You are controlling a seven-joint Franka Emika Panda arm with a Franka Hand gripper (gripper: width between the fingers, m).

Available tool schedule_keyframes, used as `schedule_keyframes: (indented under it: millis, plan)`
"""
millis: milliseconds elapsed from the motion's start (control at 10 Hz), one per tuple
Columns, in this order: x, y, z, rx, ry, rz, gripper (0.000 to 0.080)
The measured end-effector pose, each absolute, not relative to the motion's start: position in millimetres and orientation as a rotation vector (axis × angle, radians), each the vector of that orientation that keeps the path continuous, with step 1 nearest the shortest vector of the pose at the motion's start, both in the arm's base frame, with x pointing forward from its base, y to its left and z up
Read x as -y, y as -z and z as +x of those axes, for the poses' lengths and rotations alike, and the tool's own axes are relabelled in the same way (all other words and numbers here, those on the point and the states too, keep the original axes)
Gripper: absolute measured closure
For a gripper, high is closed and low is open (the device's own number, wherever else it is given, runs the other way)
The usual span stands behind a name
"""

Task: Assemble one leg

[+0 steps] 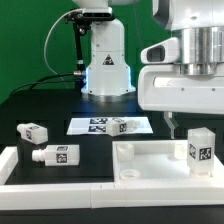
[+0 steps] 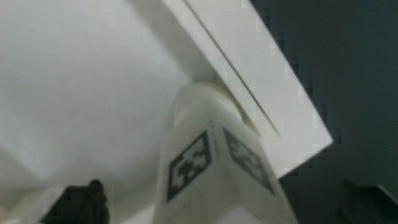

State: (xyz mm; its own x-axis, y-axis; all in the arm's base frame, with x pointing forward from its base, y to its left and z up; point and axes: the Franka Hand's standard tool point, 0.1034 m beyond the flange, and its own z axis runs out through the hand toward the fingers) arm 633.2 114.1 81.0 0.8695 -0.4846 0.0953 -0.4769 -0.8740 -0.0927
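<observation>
**Leg upright on tray part, near right; gripper above it, fingers spread wide.**

In the wrist view the leg is seen beside a dark fingertip, with a gap between them, so it is not gripped. A spare leg is noted lying near left, with a second spare just beyond it. A third spare is seen farther off on the marker board. The arm base is recorded at the far side.
</observation>
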Motion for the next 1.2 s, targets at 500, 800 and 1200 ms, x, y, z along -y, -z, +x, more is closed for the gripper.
schedule_keyframes:
  millis: [500, 800, 1200]
  plan:
    - [-115.6, -84.3, 639.9, 0.115, 0.193, -3.133, 0.0150]
    - [-114.7, -83.4, 639.3, 0.035, 0.192, -3.133, 0.0362]
    - [-115.1, -82.3, 637.3, -0.529, 0.227, -3.071, 0.0515]
